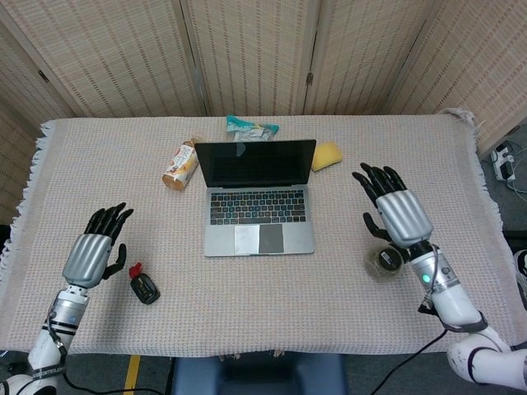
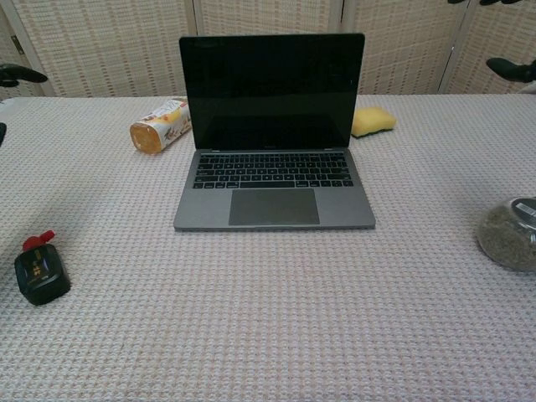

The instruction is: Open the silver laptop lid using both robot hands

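The silver laptop [image 1: 258,196] sits at the middle of the table [image 1: 461,181], toward its far half, with its lid [image 2: 271,90] already raised and standing nearly upright. The dark screen faces the robot, the hinge runs left to right along the far edge of the base, and the keyboard [image 2: 275,170] and trackpad [image 2: 274,206] lie on the near side. Its long axis runs across the table, parallel to the front edge.

The left hand [image 1: 93,249] hangs above the cloth well to the left of the laptop, fingers spread and pointing away from the robot, holding nothing. The right hand [image 1: 393,211] is raised well to the right of the laptop, also spread and holding nothing.

A small black bottle with a red cap [image 1: 143,285] lies near the left hand. A round jar [image 1: 380,261] sits just beside the right wrist. A snack pack [image 1: 181,164] lies left of the lid, a yellow sponge [image 1: 328,155] to its right, and a pale blue packet [image 1: 251,126] behind it.
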Robot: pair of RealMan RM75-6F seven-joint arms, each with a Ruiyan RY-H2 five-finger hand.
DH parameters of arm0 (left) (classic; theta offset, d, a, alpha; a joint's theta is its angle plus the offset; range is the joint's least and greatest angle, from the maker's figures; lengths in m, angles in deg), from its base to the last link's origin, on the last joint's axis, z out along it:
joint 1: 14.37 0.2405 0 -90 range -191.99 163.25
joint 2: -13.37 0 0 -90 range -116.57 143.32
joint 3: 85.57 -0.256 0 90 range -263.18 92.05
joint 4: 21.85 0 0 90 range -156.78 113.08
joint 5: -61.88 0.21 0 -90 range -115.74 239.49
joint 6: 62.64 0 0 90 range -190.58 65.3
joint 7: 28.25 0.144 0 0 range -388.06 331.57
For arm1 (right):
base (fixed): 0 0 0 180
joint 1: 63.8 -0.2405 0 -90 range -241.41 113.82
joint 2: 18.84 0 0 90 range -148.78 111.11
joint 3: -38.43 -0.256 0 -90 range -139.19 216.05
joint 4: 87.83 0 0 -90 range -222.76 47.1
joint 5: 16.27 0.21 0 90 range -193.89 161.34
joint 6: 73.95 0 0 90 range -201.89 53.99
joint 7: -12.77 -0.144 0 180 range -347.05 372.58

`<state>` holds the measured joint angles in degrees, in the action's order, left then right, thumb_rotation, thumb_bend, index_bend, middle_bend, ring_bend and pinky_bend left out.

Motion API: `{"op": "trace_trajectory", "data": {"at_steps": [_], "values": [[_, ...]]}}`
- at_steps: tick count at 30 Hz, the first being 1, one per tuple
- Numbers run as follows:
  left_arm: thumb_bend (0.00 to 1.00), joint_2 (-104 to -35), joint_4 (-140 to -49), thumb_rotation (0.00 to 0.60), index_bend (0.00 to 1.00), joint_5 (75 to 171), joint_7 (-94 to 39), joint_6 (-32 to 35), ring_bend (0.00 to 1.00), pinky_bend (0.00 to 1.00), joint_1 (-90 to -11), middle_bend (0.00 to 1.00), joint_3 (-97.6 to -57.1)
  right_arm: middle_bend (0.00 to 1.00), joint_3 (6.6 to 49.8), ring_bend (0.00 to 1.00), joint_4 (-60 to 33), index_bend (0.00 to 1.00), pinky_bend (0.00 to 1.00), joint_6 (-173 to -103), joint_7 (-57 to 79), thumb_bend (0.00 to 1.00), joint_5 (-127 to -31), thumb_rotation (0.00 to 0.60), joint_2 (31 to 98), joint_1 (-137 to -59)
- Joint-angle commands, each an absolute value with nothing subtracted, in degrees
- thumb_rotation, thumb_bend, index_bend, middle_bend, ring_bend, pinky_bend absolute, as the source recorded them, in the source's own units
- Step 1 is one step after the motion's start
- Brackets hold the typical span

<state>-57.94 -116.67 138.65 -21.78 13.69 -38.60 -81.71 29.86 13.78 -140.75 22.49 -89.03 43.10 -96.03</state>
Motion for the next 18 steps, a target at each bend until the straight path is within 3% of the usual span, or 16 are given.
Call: {"op": "trace_trajectory", "data": {"at_steps": [1,9,18], "values": [[0.74,-56.1,-117.2,0.600,0.10,140.9,-23.7,18.3,0.01,0.00,-35.1,0.05,-82.8,0.00,34.9,0.00,14.2,0.00,0.00,-147.9,17.3,0.55,-96.2,0.600,41.6,-89.3],[0.74,-55.7,-116.3,0.600,0.10,145.4,-22.0,27.2,0.01,0.00,-27.6,0.05,-86.1,0.00,40.2,0.00,11.3,0.00,0.00,-157.3,14.3,0.55,-101.8,0.600,43.2,-79.6],[0.74,-56.6,-115.0,0.600,0.10,148.2,-20.7,33.8,0.01,0.00,-20.7,0.05,-88.6,0.00,41.7,0.00,8.4,0.00,0.00,-162.9,10.7,0.55,-102.2,0.600,46.1,-72.6]]}}
